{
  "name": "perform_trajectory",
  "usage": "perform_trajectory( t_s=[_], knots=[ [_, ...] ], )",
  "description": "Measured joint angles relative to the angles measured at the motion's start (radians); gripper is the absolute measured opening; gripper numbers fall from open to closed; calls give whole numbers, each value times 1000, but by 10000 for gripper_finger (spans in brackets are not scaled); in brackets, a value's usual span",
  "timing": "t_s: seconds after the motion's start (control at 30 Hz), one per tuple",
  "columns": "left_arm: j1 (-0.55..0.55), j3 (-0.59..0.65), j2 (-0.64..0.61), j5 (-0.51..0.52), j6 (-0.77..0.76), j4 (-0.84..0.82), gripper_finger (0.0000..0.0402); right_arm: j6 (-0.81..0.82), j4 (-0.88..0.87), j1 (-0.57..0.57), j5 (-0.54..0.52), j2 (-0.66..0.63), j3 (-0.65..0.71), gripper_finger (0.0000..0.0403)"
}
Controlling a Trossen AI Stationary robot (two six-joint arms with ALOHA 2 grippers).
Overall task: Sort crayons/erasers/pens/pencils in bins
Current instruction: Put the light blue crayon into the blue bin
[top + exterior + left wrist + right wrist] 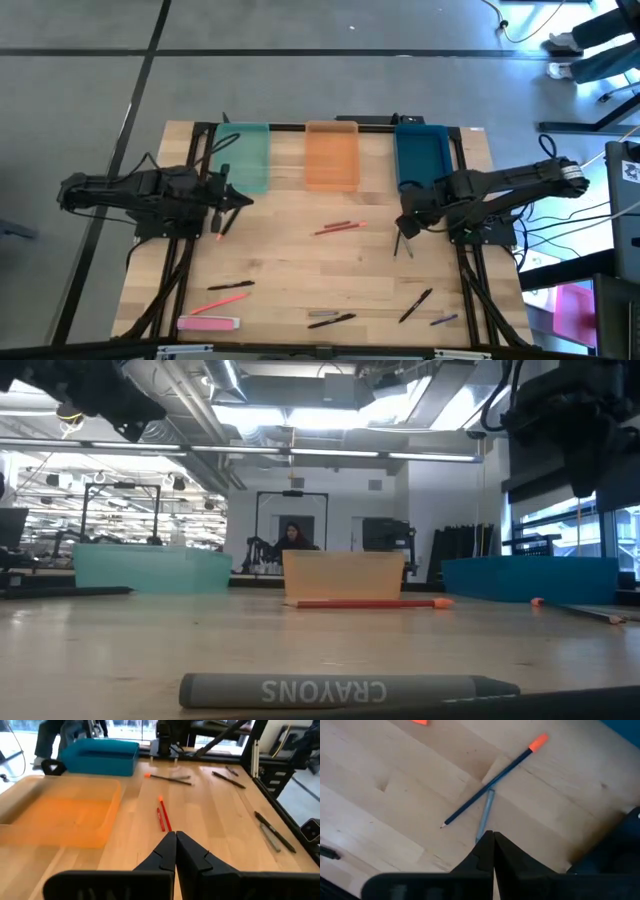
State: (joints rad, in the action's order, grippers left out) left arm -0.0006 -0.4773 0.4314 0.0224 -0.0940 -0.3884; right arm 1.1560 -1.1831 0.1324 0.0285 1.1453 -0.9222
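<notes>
Nearest, a grey crayon (340,690) lies on the table (290,260); both tools, left (175,851) and right (493,851), hover clenched, empty.

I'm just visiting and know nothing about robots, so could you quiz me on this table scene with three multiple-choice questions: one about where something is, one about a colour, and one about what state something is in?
1. Where does the orange bin stand?
A. between the teal-green bin and the blue bin
B. at the table's near edge
C. on the floor

2. What colour is the eraser?
A. green
B. pink with a white part
C. yellow

3. How do the fingers of the right gripper stand?
A. wide open
B. shut on a crayon
C. shut, holding nothing

Answers:
1. A, the high view shows it in the middle of the row of three.
2. B, the flat block at the near left corner is pink with a white end.
3. C, the right wrist view shows its fingertips meeting above a dark pencil and a grey stick that lie on the wood.
</notes>
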Motion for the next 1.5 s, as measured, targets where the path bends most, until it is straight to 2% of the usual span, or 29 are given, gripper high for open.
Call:
perform_trajectory(
  t_s=[0.23,0.4,0.63,0.8,0.93,1.03,1.27,1.5],
  knots=[
    [0,-67,100,1,19,-28,0,14,3,3,1,60,0,48],
    [0,-86,140,1,68,-32,0,19,15,3,88,94,1,84],
    [0,-115,176,0,81,-51,0,19,81,3,97,143,27,123],
    [0,-225,250,0,77,-211,0,45,147,3,84,151,101,128],
    [0,-311,330,-1,78,-258,0,95,159,19,74,151,161,128],
    [0,-353,385,-1,102,-271,0,126,242,37,72,151,206,128],
    [0,-391,456,-1,131,-266,0,148,302,65,69,168,240,128],
    [0,-392,459,-1,130,-253,0,144,353,70,59,249,240,128]
  ],
)
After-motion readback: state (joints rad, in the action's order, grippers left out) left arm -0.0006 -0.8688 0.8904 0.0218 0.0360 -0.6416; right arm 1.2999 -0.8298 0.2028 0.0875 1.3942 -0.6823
